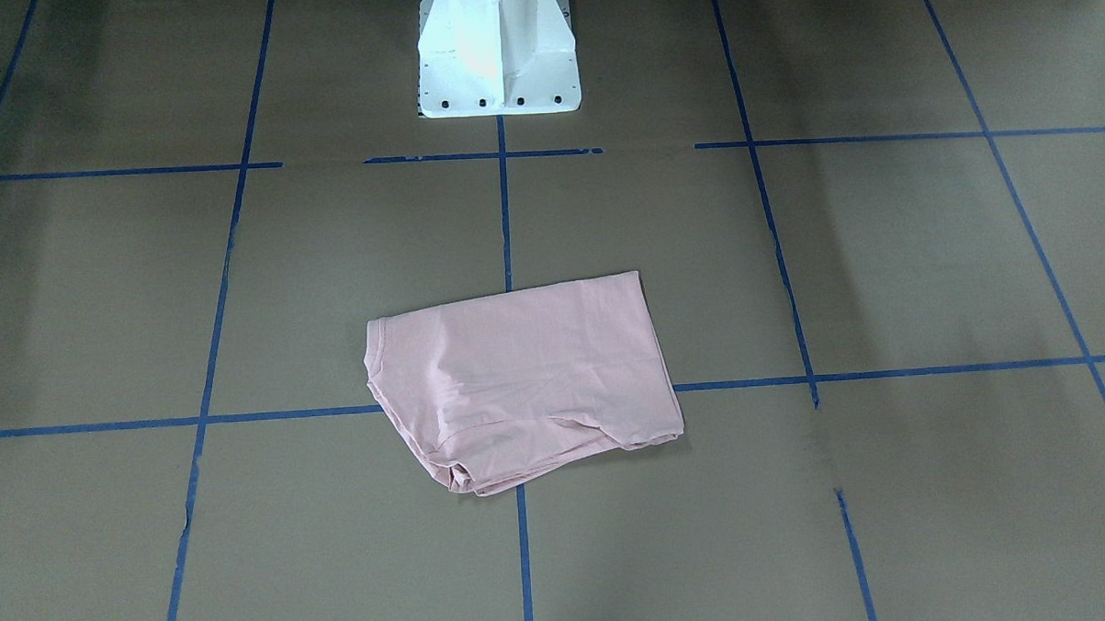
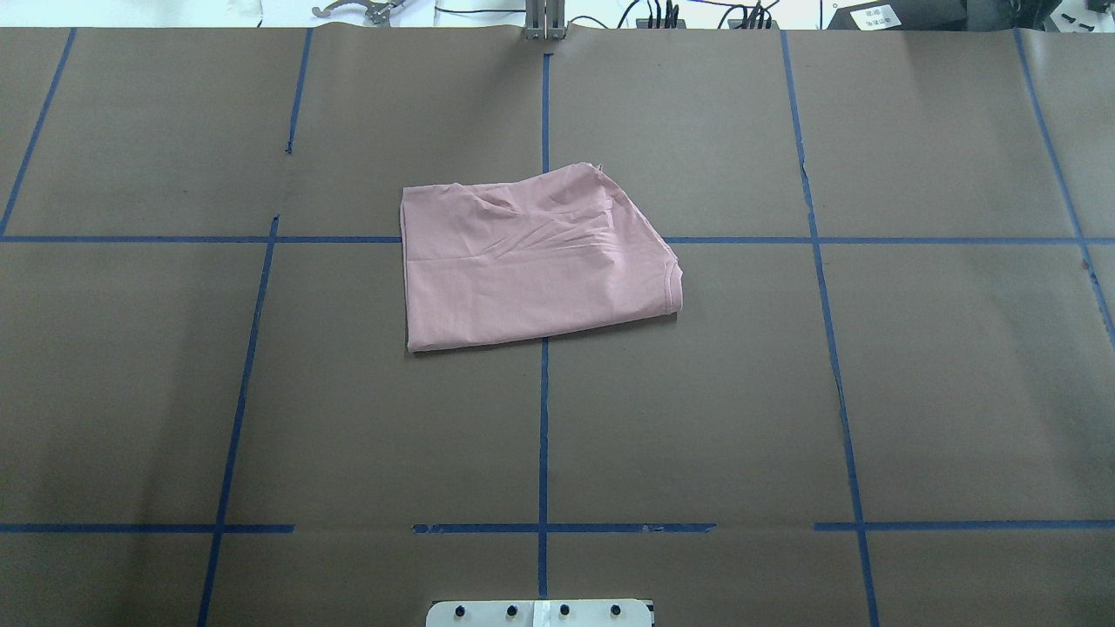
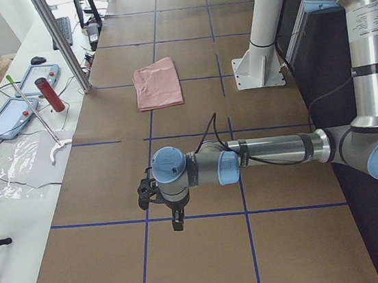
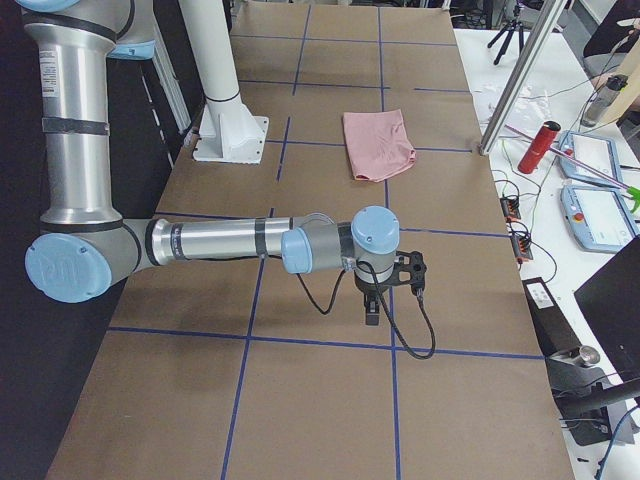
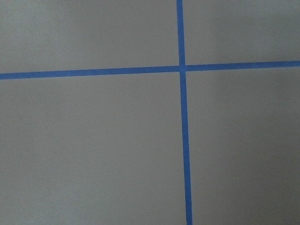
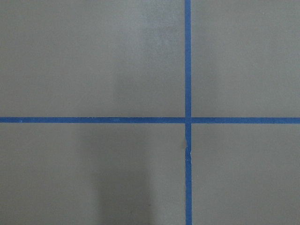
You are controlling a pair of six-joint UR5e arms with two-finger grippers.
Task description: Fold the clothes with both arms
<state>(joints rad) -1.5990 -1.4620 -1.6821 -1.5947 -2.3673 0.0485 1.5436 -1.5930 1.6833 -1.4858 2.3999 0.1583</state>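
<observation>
Hanging low over the left end of the brown table (image 3: 211,263), the left arm (image 3: 273,152) reaches out level. Its gripper (image 3: 176,220) points straight down near a crossing of blue tape lines (image 5: 182,68), well apart from the shirt. Only a side view catches this gripper, so I cannot tell how far its fingers are spread, but they have hold of nothing.

In the middle of the table the pink T-shirt (image 2: 536,261) lies flat, folded into a rough rectangle. It covers the spot where the centre tape line meets a cross line, straight out from the white pedestal (image 1: 498,55). Its ribbed collar (image 2: 672,283) sits at the right edge of the fold in the overhead view, and soft wrinkles run over the far half.

At the right end the right arm (image 4: 220,240) also stretches out level. Its gripper (image 4: 371,312) points down above the table beside a tape line, well apart from the shirt. Again I cannot tell its opening, but it holds nothing.
</observation>
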